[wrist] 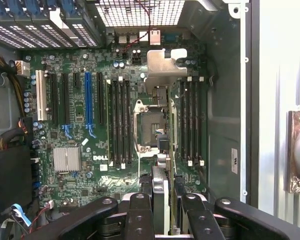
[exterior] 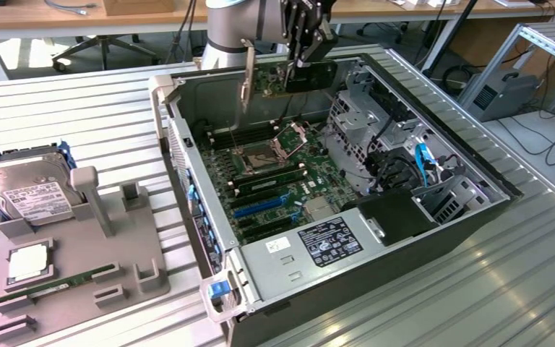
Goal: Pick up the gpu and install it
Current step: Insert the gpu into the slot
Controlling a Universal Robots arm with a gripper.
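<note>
The gpu point(exterior: 308, 76) hangs upright above the far end of the open computer case point(exterior: 451, 170), its black shroud facing the exterior view's right and its silver bracket point(exterior: 246, 72) at its left end. My gripper point(exterior: 302, 50) is shut on its upper edge. In the wrist view the card's thin edge point(wrist: 160, 197) shows between my gripper's point(wrist: 165, 207) black fingers point(wrist: 140, 212). It hovers over the green motherboard point(wrist: 115, 125), near the CPU socket point(wrist: 152, 120). The blue expansion slot point(wrist: 88, 105) lies further off. The card is clear of the board.
A grey fixture tray point(exterior: 113, 282) at the exterior view's left holds a hard drive point(exterior: 27, 191), a CPU point(exterior: 29, 262) and a RAM stick point(exterior: 56, 282). Inside the case stand a drive cage point(exterior: 355, 123) and the power supply point(exterior: 326, 242). Slatted aluminium table point(exterior: 509, 289) surrounds it.
</note>
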